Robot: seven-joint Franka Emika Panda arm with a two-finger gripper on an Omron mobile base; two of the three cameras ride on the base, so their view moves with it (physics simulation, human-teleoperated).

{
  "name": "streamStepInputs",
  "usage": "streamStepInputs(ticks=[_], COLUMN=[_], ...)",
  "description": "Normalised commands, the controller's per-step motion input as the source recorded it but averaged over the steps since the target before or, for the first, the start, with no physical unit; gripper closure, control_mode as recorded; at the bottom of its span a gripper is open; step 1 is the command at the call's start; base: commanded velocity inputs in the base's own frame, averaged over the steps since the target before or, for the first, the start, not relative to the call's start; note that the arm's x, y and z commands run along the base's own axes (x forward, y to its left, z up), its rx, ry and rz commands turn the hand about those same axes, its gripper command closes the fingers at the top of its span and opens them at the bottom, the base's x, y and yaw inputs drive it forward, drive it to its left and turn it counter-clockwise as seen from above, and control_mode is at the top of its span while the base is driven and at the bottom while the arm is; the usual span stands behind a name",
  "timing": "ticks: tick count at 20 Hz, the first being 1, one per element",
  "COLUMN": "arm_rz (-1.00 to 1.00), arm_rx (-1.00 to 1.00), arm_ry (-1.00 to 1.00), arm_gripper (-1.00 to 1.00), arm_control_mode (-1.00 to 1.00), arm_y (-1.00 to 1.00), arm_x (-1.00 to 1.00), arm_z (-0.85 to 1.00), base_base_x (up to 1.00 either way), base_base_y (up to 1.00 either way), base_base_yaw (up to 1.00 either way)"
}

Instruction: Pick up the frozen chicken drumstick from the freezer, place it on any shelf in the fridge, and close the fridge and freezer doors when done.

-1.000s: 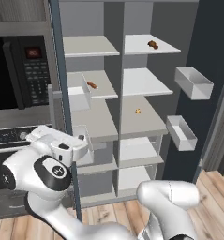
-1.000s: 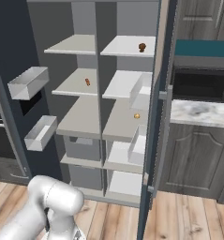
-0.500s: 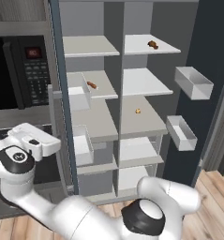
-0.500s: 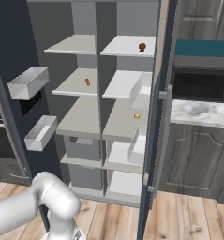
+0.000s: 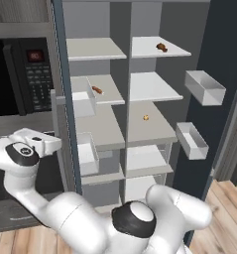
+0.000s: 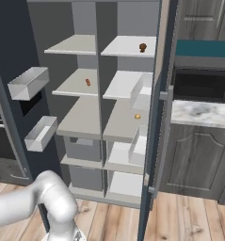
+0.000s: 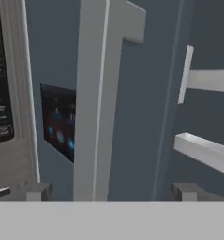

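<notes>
Gripper (image 7: 112, 193) spread wide and holding nothing, facing the outer face of the freezer door (image 7: 146, 117), with its handle (image 7: 95, 93) lined up between the tips. Both doors stand open. Farther in, the drumstick (image 5: 161, 47) already lies on the fridge's top shelf (image 5: 145, 49), right of the middle, nearer the front edge. Placing looks done; both doors are left to close, probably the freezer's first.

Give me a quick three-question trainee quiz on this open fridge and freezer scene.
1. True or false: the fridge and freezer doors are both shut.
2. The frozen chicken drumstick lies on: A the top shelf, B the bottom shelf?
3. Fill in: the open claw faces a door's grey bar ____.
Key: 1 false; 2 A; 3 handle.
</notes>
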Motion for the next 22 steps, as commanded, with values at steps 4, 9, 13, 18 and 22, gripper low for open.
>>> streamStepInputs(ticks=[4,9,13,18,22], arm_rz=[0.00,-0.01,-0.02,0.00,0.00], arm_rx=[-0.06,-0.07,-0.04,0.00,0.00], arm_ry=[0.00,0.00,0.00,-0.02,-0.11], arm_gripper=[-1.00,-1.00,-1.00,-1.00,-1.00], arm_control_mode=[-1.00,-1.00,-1.00,-1.00,-1.00], arm_y=[0.21,0.24,0.00,-0.71,-1.00], arm_x=[0.81,0.85,0.61,0.17,0.00], arm_z=[-0.31,-0.36,-0.13,0.00,0.01], base_base_x=[0.00,0.00,0.00,0.00,0.00], base_base_y=[0.00,0.00,0.00,0.00,0.00], base_base_yaw=[0.00,0.00,0.00,0.00,0.00])
